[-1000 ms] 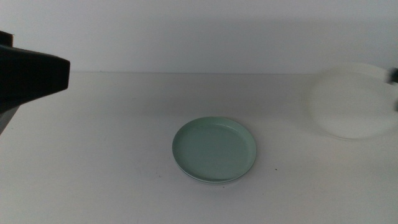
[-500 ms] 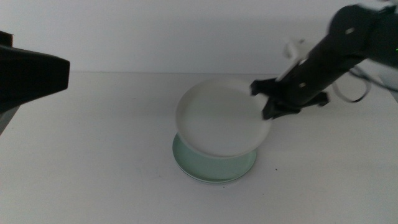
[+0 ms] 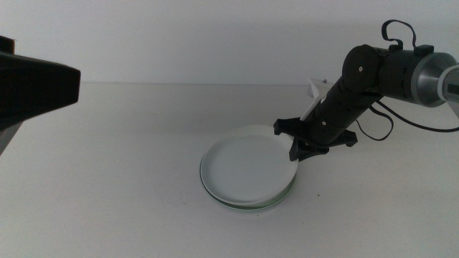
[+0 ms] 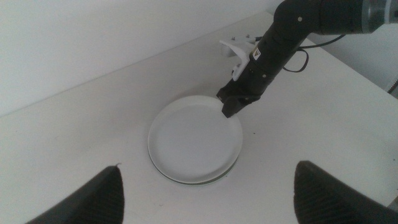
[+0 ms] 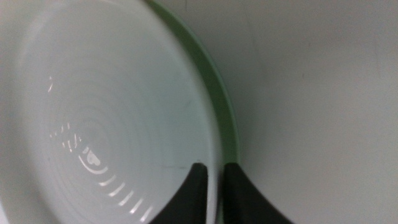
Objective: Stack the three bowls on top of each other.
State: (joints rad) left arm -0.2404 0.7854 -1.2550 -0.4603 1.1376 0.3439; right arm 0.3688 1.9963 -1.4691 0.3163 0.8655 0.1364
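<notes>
Sitting on the mint green bowl (image 3: 281, 201), the shallow round white bowl (image 3: 247, 167) tops the stack; a grey one isn't discernible underneath. Right gripper (image 3: 295, 145) at its far-right rim, jaws narrow, pinching the rim. Release remains. Left gripper (image 4: 205, 190) hangs wide open, well back from the stack.

Three bowls sit mid-table in one stack; the top bowl (image 3: 246, 170) lies on the second bowl (image 3: 285, 195), with the lowest barely peeking out beneath; the right gripper (image 3: 295, 147) is at the stack's far-right rim, jaws straddling the top bowl's edge; the left gripper (image 4: 205, 193) hangs well apart at the left.
</notes>
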